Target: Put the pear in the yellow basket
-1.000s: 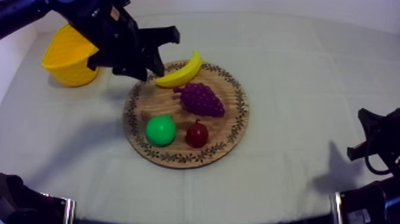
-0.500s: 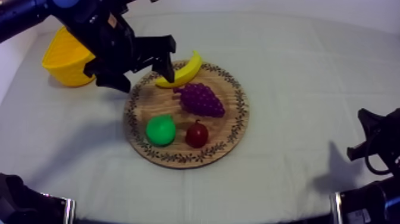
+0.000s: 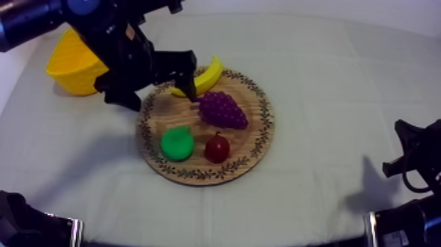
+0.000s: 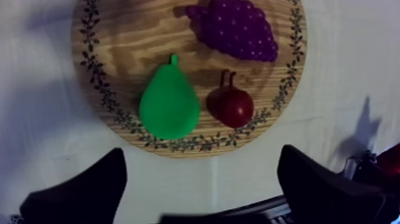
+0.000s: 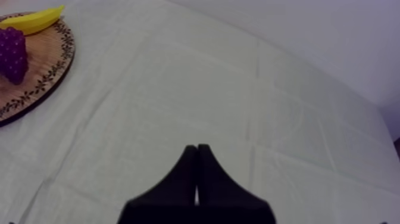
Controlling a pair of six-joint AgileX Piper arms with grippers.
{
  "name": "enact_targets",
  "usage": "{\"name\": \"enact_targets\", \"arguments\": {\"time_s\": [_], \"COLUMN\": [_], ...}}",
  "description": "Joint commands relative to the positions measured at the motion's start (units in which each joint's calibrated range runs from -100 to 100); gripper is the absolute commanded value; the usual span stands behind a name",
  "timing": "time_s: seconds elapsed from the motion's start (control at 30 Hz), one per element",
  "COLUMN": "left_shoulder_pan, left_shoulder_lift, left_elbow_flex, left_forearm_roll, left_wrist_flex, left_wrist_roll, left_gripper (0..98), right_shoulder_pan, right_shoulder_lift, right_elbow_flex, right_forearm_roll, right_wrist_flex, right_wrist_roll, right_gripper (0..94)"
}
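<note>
My left gripper (image 4: 201, 156), jaws wide apart and empty, is sinking lower over the wooden board (image 3: 261, 113), closing on the pear (image 3: 176, 143); grasp not yet made.

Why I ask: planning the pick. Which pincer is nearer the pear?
Left. The left pincer, open, hovers over the board's rim, the pear just ahead; the right pincer, shut, sits well off the board over cloth.

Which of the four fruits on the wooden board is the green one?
The pear, lying beside the small red fruit. The banana is yellow and the bunch of grapes is purple.
</note>
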Motion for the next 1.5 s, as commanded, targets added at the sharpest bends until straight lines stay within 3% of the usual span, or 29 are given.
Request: {"name": "enact_targets", "arguments": {"time_s": [0.0, 0.3, 0.97, 1.3, 1.47], "left_shoulder_pan": [0.2, 0.5, -0.6, -0.7, -0.8], "left_shoulder_lift": [1.3, 7.4, 19.8, 21.9, 22.0], "left_elbow_flex": [0.6, 4.7, 6.8, 5.7, 5.4], "left_forearm_roll": [-0.03, 1.05, 5.4, 5.24, 5.12], "left_wrist_flex": [-0.3, -4.2, -12.1, -12.6, -12.6], "left_wrist_roll": [0.0, -1.1, -6.3, -6.2, -6.3], "left_gripper": [95.6, 95.5, 94.3, 70.4, 64.8], "right_shoulder_pan": [0.0, 0.0, 0.0, 0.0, 0.0], "right_shoulder_lift": [0.0, 0.0, 0.0, 0.0, 0.0], "right_elbow_flex": [0.0, 0.0, 0.0, 0.0, 0.0], "right_forearm_roll": [0.0, 0.0, 0.0, 0.0, 0.0], "right_wrist_flex": [0.0, 0.0, 0.0, 0.0, 0.0], "right_wrist_roll": [0.0, 0.0, 0.0, 0.0, 0.0], "right_gripper": [0.2, 0.2, 0.2, 0.2, 0.2]}}
